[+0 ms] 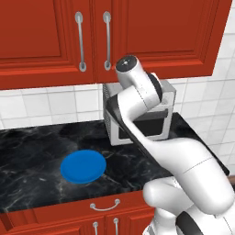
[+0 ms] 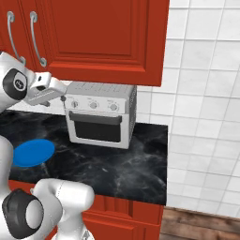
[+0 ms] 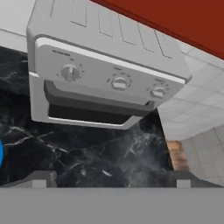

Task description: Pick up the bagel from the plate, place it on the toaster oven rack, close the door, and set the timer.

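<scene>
- Hovering up in front of the oven (image 2: 100, 114), the gripper (image 2: 58, 96) sits at about 9 o'clock of its knob panel in the right base view, just off the top left corner, not touching it as far as I can tell.
- Fingers (image 3: 41, 178) are spread wide, one tip at each bottom corner of the hand view, nothing pinched between them, just black counter (image 3: 109, 153) showing in the gap.
- Door (image 2: 95, 127) looks shut, dark window under three knobs (image 3: 119, 83).
- Plate (image 1: 83, 166) lies flat on the counter, at about 8 o'clock from the oven in the left base view, well apart from it. It looks bare.
- Can't make out the bagel or the rack, the window's too dark.
</scene>
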### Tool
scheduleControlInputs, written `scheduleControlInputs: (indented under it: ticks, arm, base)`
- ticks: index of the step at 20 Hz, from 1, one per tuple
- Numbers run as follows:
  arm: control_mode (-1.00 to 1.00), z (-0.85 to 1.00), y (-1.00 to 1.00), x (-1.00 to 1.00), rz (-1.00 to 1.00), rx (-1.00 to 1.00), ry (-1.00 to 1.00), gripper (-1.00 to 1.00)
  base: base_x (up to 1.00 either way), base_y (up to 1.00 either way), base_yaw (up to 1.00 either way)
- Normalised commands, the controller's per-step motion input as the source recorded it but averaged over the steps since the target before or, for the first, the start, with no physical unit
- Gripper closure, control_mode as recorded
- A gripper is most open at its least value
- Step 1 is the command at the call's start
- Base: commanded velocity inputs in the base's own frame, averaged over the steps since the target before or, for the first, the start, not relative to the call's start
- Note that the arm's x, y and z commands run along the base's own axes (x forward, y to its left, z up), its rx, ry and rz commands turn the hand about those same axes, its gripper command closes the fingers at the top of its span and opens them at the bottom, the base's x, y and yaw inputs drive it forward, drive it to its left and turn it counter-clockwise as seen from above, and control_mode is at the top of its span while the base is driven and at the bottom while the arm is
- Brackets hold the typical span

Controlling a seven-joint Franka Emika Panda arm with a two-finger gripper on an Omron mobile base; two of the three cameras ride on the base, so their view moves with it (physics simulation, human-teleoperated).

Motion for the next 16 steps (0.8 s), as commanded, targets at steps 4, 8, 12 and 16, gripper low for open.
scheduleControlInputs:
  ticks: [4,8,12,16]
  arm:
    - [-1.00,-0.22,0.01,0.19,0.00,0.06,-0.09,-1.00]
    - [-1.00,-0.25,0.00,0.30,0.00,0.09,-0.15,-1.00]
    - [-1.00,-0.29,0.00,0.25,0.02,0.07,-0.16,-1.00]
    - [-1.00,-0.14,0.00,0.33,0.01,0.02,-0.05,-1.00]
  base:
    - [0.00,0.00,0.00]
    - [0.00,0.00,0.00]
    - [0.00,0.00,0.00]
    - [0.00,0.00,0.00]
